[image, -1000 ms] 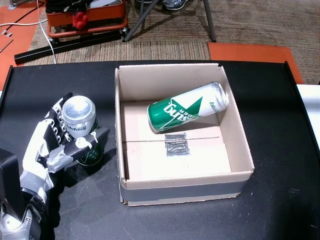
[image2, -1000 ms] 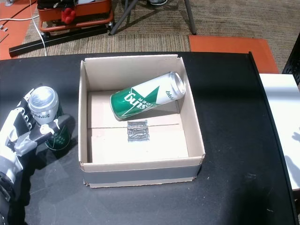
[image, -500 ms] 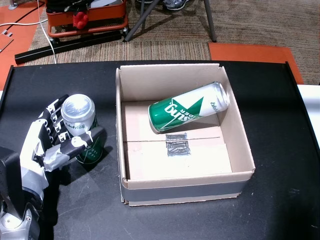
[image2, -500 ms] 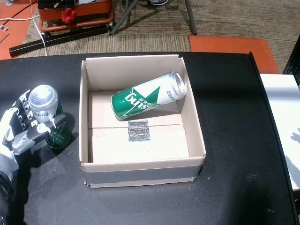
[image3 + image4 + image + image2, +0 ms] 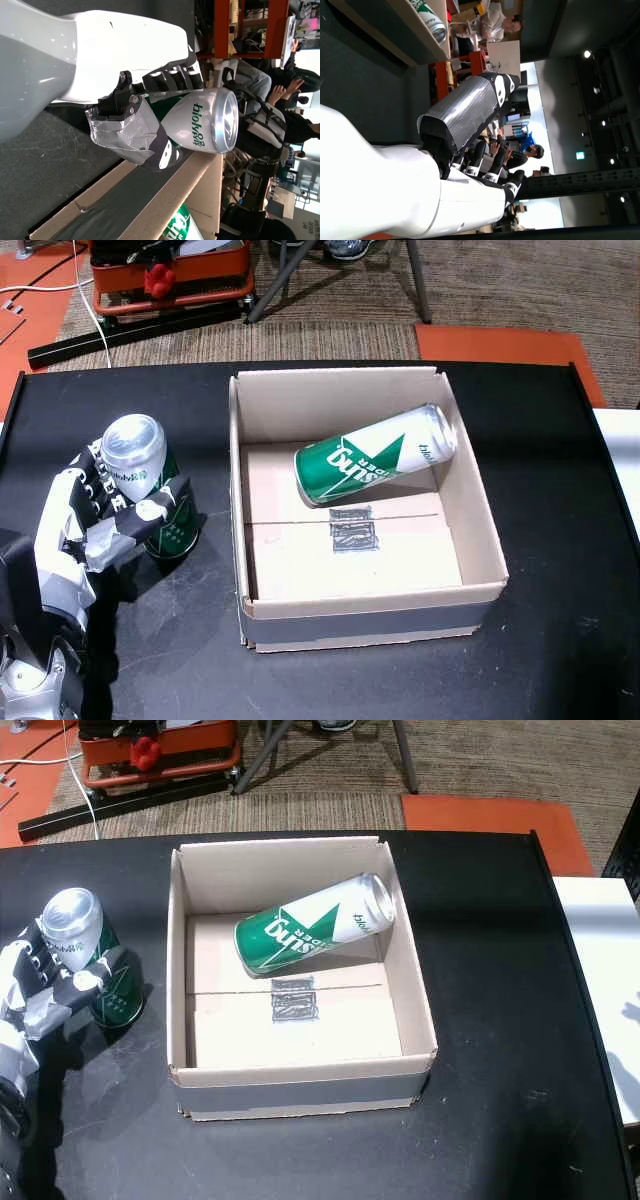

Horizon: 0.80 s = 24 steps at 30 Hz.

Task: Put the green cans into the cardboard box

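Head views are both showing the left hand (image 5: 95, 525) at the left of the frame, wrapping its fingers around a green can (image 5: 150, 498) that is tilting on the black table (image 5: 560, 540). Another green can (image 5: 375, 455) is lying on its side inside the cardboard box (image 5: 470, 595) in the middle.

Left wrist view is showing the thumb (image 5: 142, 137) pressing on the held can (image 5: 207, 127), just beside the box wall.

Right wrist view is showing the right hand (image 5: 470, 135) holding nothing, fingers apart, thumb sticking out.
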### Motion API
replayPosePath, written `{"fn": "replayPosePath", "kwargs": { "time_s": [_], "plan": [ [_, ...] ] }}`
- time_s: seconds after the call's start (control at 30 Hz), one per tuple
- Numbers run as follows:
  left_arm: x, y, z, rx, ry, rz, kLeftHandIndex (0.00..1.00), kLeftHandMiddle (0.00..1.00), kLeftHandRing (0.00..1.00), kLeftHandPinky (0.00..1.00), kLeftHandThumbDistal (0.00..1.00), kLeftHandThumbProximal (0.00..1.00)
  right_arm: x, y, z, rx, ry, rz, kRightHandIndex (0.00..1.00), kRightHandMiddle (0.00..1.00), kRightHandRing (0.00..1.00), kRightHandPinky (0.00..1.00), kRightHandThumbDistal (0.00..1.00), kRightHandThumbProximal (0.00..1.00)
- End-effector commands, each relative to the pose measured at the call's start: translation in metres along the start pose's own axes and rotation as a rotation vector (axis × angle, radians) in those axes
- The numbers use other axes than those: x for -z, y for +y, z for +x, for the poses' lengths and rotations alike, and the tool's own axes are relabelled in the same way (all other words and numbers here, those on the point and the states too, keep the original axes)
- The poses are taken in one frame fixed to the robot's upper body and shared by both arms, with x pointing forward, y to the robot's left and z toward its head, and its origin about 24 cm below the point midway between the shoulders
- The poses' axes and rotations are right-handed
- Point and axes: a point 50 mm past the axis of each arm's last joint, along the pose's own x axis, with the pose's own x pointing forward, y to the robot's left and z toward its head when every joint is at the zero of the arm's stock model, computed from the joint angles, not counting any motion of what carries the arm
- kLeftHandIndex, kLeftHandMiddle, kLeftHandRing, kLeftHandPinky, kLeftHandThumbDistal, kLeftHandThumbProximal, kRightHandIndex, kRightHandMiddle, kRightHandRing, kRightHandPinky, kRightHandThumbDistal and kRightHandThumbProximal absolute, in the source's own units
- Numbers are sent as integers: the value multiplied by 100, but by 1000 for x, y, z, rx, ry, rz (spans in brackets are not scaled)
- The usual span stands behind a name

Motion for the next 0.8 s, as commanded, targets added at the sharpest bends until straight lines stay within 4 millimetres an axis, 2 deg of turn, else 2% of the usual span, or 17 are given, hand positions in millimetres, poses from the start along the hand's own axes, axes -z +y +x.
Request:
{"fn": "replayPosePath", "kwargs": {
  "time_s": [0.0,0.33,0.5,0.77],
  "plan": [
    [1,2,-2,-3,-5,-6,66,81,80,73,80,0,2,3,1,-5,0,2,67,69,81,92,100,55],
    [1,2,-3,-4,-8,-20,64,80,80,73,83,0,2,2,0,-1,-3,4,67,69,80,92,100,56],
    [2,4,-3,-10,-3,-30,66,81,83,73,84,0,2,3,0,0,-4,0,66,69,80,93,100,57],
    [1,5,-3,-20,-12,-34,64,79,78,67,85,0,3,3,0,-3,-3,28,67,68,79,92,100,54]
  ]
}}
